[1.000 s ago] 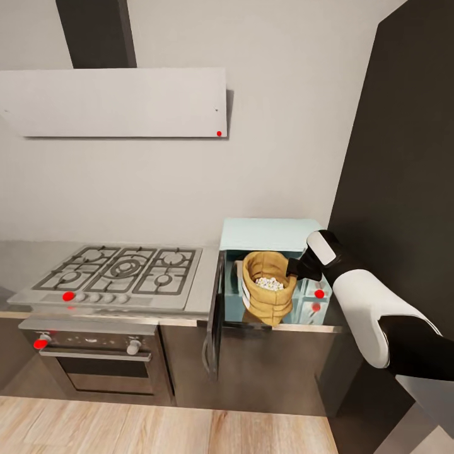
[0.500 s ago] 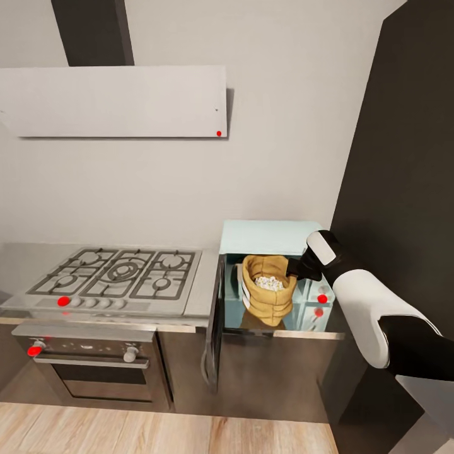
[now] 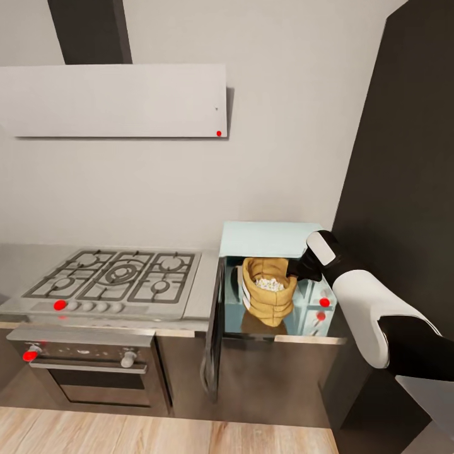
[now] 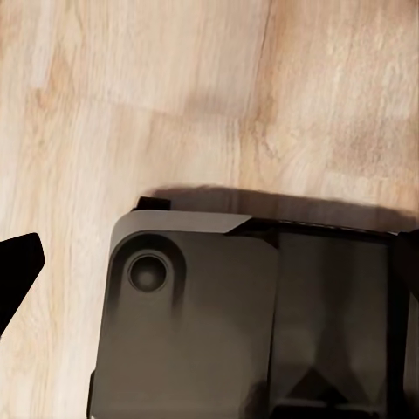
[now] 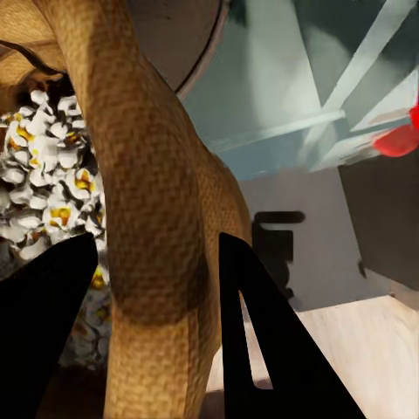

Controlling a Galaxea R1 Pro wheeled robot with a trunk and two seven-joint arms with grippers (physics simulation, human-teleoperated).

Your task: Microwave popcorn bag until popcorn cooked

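While one tan-yellow crumpled woven popcorn bag (image 3: 269, 297) heaped with white popcorn (image 3: 270, 284) sits inside the single pale-blue microwave (image 3: 272, 236), door open, the right gripper (image 3: 296, 270) pinches its rolled rim as before. Closer in, the right wrist view shows black fingers (image 5: 262, 336) straddling the weave; the left gripper's state cannot be told

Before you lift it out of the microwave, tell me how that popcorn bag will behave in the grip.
The popcorn bag looks like crumpled woven sacking, so its rim will probably flex rather than hold shape between the fingers astride it. Filled with puffed popcorn, it is likely light. Its mouth is open, so tilting it could spill kernels inside the microwave.
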